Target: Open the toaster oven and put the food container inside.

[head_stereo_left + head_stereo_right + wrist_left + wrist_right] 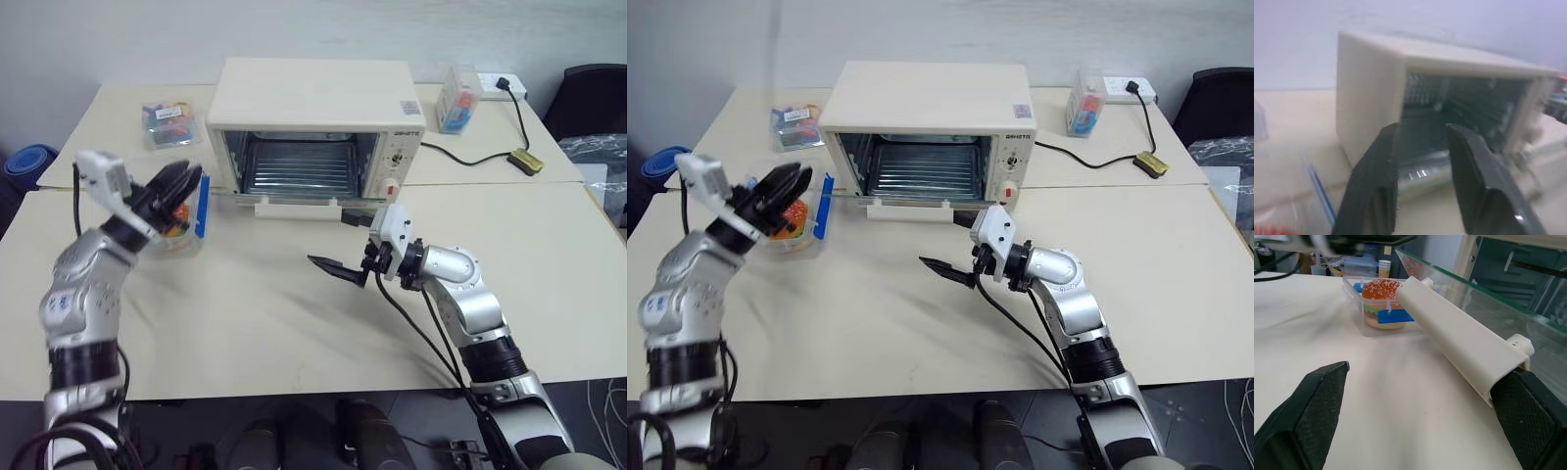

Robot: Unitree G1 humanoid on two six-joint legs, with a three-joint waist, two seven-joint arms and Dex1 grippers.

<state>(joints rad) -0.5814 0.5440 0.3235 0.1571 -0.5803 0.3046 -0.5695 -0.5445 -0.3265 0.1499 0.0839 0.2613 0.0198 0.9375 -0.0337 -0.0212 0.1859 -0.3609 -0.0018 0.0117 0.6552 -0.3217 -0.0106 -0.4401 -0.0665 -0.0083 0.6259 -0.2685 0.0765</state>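
Observation:
The cream-white toaster oven (313, 98) stands at the back middle of the table, its glass door (1488, 298) only partly open and its wire rack (299, 166) showing. The food container (186, 225), clear with blue clips and a sesame-bun burger (1382, 296) inside, sits on the table left of the door. My left gripper (181, 186) hovers just above the container, pointing toward the oven, its fingers (1383, 161) a narrow gap apart with nothing between them. My right gripper (345, 245) is open wide by the right end of the door handle (1459, 340), holding nothing.
A small clear box of colourful items (168, 122) lies at the back left. Another clear box with red and blue contents (458, 98) stands back right by a socket strip (505, 86). A black cord (470, 157) runs from the oven to a plug (526, 160).

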